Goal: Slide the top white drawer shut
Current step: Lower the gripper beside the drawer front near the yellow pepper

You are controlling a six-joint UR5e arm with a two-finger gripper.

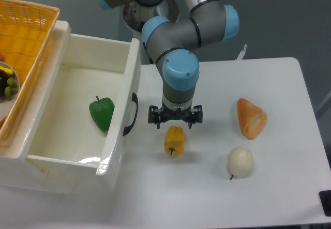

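White drawer (77, 120) stands wide open, so we hang our spread, empty gripper (175, 117) just right of its handle (132, 114) to push.

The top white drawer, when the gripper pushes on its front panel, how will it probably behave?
The top white drawer looks like rigid glossy plastic, so it should probably slide as one piece without bending. Its smooth front may let the gripper slip sideways. The green pepper lying loose inside might shift or roll when the drawer moves.
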